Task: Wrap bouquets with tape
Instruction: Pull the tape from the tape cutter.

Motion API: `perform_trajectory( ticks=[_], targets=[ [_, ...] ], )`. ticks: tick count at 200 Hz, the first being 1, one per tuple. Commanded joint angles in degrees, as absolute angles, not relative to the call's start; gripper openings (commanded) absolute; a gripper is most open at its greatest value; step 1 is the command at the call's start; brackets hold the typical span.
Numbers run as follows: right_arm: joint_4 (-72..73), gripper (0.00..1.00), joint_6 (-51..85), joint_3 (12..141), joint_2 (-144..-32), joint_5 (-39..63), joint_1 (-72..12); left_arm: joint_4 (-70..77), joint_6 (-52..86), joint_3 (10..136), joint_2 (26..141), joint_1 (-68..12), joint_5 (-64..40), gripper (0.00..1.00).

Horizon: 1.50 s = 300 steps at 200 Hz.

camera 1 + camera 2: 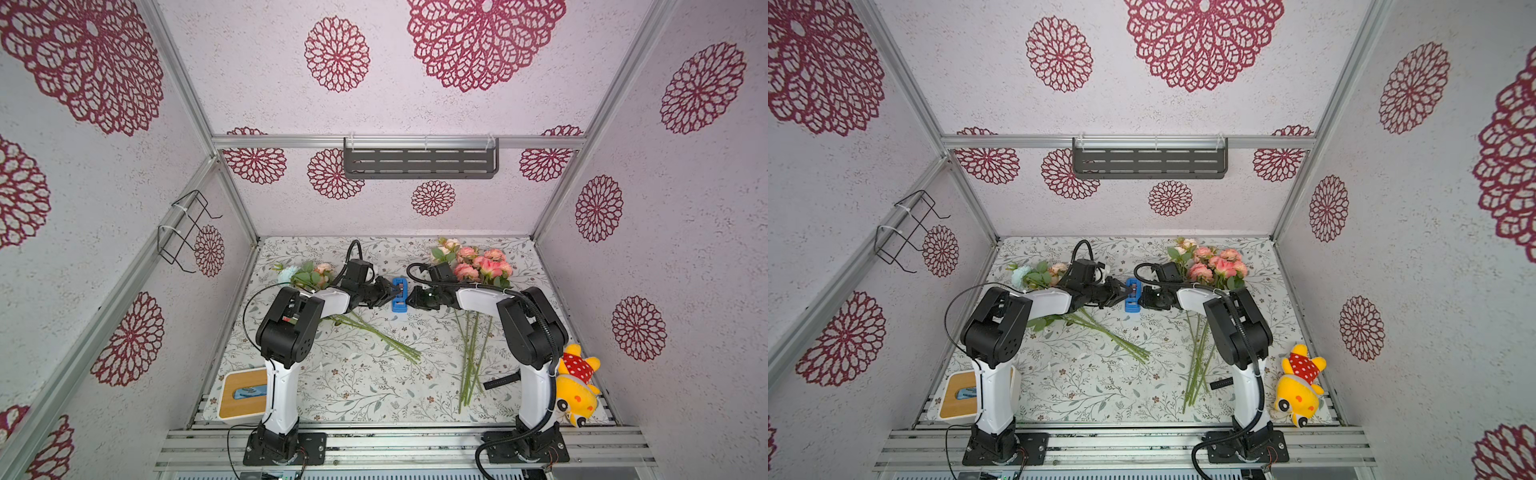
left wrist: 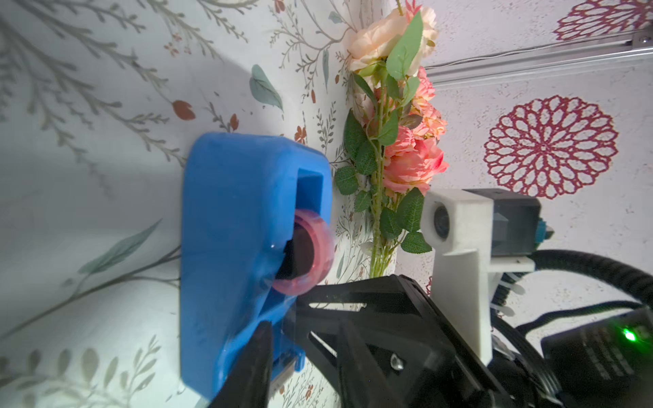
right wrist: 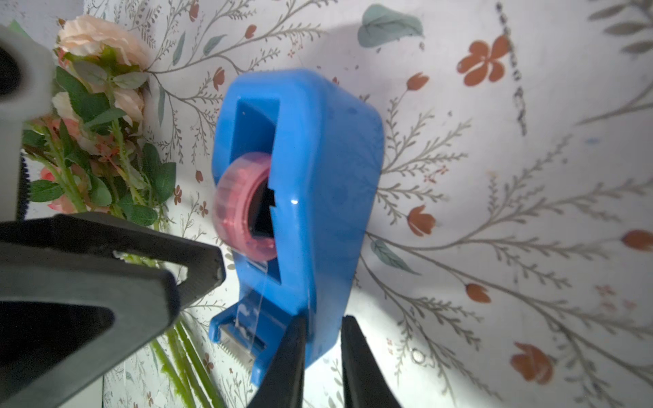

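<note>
Right gripper (image 3: 323, 319): fingers closed on side wall of tape dispenser (image 3: 328, 159), near cutter end.
Left gripper (image 1: 389, 294): fingers parted at dispenser's opposite side, nothing clamped.
Dispenser: on table, centre, toward rear, between bouquets.
Pale-blue-bloom bouquet (image 1: 309, 276): flat, partly under left arm.
Pink bouquet (image 1: 482, 266): flat, partly under right arm, stems toward front.
Table cover (image 1: 365, 386): white, leaf-and-flower print.
Front corners: wood-topped box (image 1: 243, 392) left, yellow plush toy (image 1: 575, 386) right.
Walls (image 1: 336, 54): white, red rosettes.
Grey slotted shelf (image 1: 419, 163): on rear aluminium rail (image 1: 282, 142).
</note>
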<state>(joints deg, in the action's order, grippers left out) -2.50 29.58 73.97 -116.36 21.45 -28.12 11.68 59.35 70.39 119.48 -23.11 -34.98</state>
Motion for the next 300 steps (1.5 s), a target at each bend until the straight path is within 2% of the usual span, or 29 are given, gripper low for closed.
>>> perform_trajectory(
  ticks=[1, 66, 140, 205, 256, 290, 300],
  targets=[
    [-2.82, 0.22, 30.21, 73.29, -117.96, 21.77, -28.18, 14.87, 58.43, 70.06, 120.29, -23.46, -37.01, 0.33],
    [-2.40, 0.21, 30.46, 72.78, -118.04, 21.53, -28.20, 2.88, 50.16, 73.40, 121.16, -23.53, -35.60, 0.32],
    [-2.50, 0.18, 30.39, 72.50, -118.87, 21.88, -29.65, 5.16, 50.59, 74.97, 124.21, -23.64, -37.66, 0.32],
    [-1.33, 0.17, 32.59, 71.21, -119.09, 22.46, -30.39, 6.73, 51.60, 74.78, 124.95, -24.23, -37.77, 0.27],
    [-1.76, 0.16, 33.27, 70.57, -119.09, 22.14, -30.32, 6.97, 51.86, 75.67, 125.68, -25.05, -38.76, 0.16],
    [-2.61, 0.15, 33.45, 70.70, -118.67, 21.88, -30.33, 7.51, 52.46, 74.10, 124.08, -24.62, -38.99, 0.00],
    [-3.23, 0.15, 33.37, 70.74, -118.35, 21.74, -30.49, 9.32, 53.76, 72.80, 123.31, -24.17, -39.56, 0.00]
  ],
)
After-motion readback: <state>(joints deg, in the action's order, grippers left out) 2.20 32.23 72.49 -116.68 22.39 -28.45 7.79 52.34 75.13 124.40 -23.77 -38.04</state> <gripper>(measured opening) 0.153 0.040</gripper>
